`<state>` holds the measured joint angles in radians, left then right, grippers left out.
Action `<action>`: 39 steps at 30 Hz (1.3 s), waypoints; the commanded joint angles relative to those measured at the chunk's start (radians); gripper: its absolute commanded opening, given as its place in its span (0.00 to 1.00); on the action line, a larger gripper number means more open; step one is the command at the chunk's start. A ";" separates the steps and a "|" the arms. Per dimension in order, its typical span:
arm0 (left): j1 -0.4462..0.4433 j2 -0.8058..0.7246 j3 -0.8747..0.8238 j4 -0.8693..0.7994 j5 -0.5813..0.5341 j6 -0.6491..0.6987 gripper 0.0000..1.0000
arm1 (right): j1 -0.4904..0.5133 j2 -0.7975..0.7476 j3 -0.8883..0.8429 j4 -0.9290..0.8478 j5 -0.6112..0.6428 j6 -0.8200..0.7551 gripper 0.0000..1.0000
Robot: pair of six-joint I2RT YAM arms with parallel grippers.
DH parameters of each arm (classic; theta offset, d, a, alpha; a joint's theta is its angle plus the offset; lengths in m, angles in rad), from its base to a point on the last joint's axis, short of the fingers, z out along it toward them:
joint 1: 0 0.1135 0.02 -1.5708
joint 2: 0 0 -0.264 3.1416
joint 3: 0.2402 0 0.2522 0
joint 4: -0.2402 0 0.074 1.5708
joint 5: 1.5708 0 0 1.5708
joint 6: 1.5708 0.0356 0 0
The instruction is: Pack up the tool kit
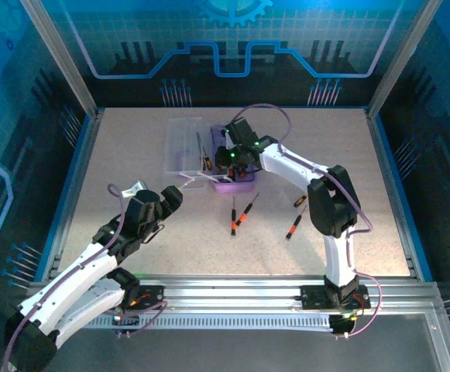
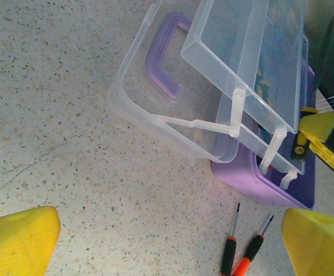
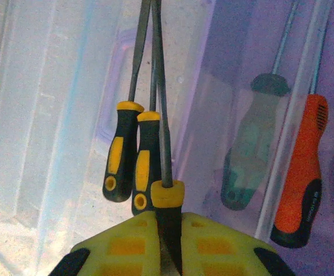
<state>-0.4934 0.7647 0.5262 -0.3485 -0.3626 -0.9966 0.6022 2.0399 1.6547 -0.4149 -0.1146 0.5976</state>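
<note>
The tool kit's purple case [image 1: 244, 184] stands open at mid-table, its clear lid [image 1: 184, 145] folded back to the left. My right gripper [image 3: 168, 221] hovers over the case, shut on a black screwdriver with a yellow collar [image 3: 168, 194], shaft pointing away. Below it lie two yellow-and-black screwdrivers [image 3: 121, 155] by the clear plastic, and an orange-handled one [image 3: 302, 172] in the purple case. My left gripper [image 2: 167, 244] hangs open over bare table, left of the case [image 2: 258, 178]. Two orange-and-black screwdrivers [image 2: 238, 256] lie near its right finger.
More loose screwdrivers lie on the table in front of the case [image 1: 238, 215] and to the right [image 1: 295, 223]. The lid's purple handle [image 2: 164, 63] points away from the case. A raised metal frame [image 1: 399, 186] borders the table.
</note>
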 commanded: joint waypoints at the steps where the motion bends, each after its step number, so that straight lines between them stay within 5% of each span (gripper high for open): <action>1: 0.006 -0.002 -0.012 -0.024 -0.010 -0.010 0.99 | 0.010 0.048 0.071 -0.034 -0.032 -0.007 0.13; 15: 0.006 0.005 -0.014 -0.008 -0.003 -0.009 0.99 | 0.013 0.147 0.178 -0.107 0.010 0.029 0.14; 39: 0.006 0.003 -0.014 0.003 0.048 0.001 0.99 | 0.008 0.036 0.142 -0.094 -0.006 0.042 0.26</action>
<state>-0.4934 0.7715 0.5243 -0.3504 -0.3313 -0.9962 0.6083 2.1460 1.8008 -0.4812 -0.1226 0.6392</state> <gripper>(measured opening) 0.993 0.259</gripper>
